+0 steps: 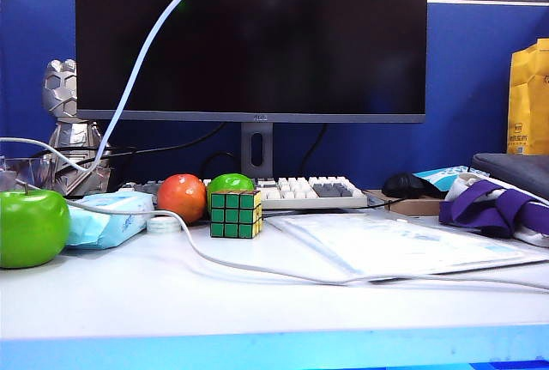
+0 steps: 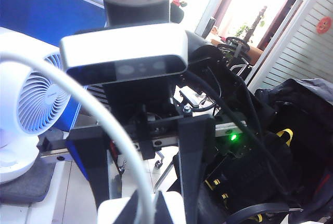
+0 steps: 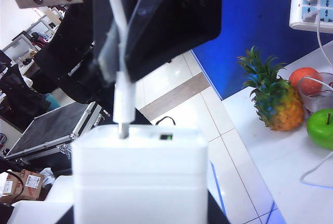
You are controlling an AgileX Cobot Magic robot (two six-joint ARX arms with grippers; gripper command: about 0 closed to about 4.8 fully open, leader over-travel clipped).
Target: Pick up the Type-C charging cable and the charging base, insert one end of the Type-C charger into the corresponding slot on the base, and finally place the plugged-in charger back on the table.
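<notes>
The left gripper (image 3: 117,52) pinches the Type-C charging cable (image 3: 124,99), its plug in the charging base (image 3: 139,174) clamped by the right gripper (image 2: 145,211); below on the table (image 1: 257,301), 2 green apples (image 1: 31,227), 1 Rubik's cube (image 1: 235,213).

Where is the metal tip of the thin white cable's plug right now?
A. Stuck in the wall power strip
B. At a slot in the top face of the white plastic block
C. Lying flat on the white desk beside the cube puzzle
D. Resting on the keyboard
B: the right wrist view shows the white plug of the thin white cable, pinched by the left tool, meeting the white plastic block, which the right tool carries.
</notes>
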